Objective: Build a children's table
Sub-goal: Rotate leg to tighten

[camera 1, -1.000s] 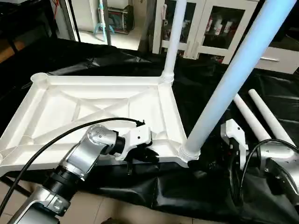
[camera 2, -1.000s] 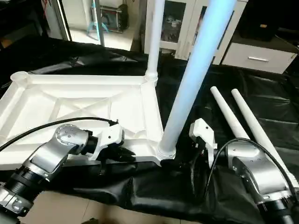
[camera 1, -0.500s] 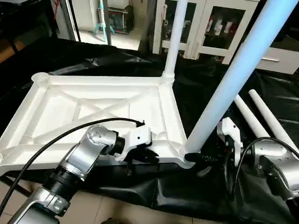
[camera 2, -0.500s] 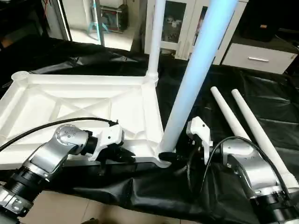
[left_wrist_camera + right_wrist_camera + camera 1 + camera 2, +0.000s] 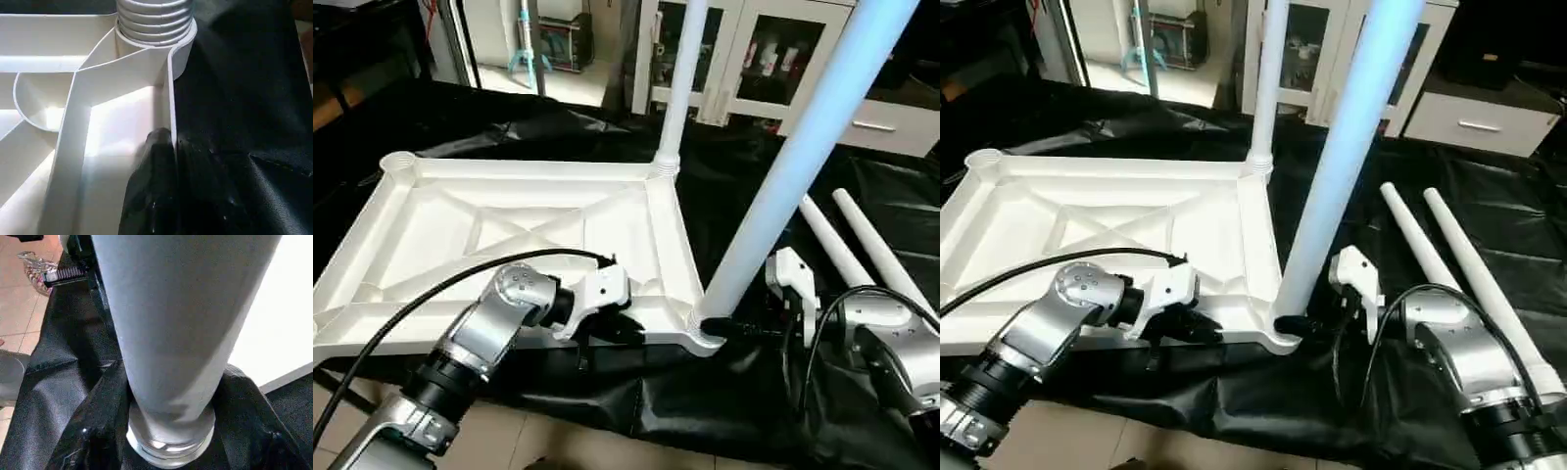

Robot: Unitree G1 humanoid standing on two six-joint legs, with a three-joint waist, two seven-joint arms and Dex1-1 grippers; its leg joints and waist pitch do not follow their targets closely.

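My left end effector (image 5: 625,331) pinches the top's (image 5: 460,220) near rim. My right end effector (image 5: 1304,326) grips the near leg (image 5: 783,176) at its socket, one fingertip showing in front of it.

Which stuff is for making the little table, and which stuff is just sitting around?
For the table:
- white plastic ribbed tabletop, lying upside down
- two white tube legs standing in its corner sockets
- two white tube legs lying on the black cloth

Just around:
- white glass-door cabinet
- black cloth cover
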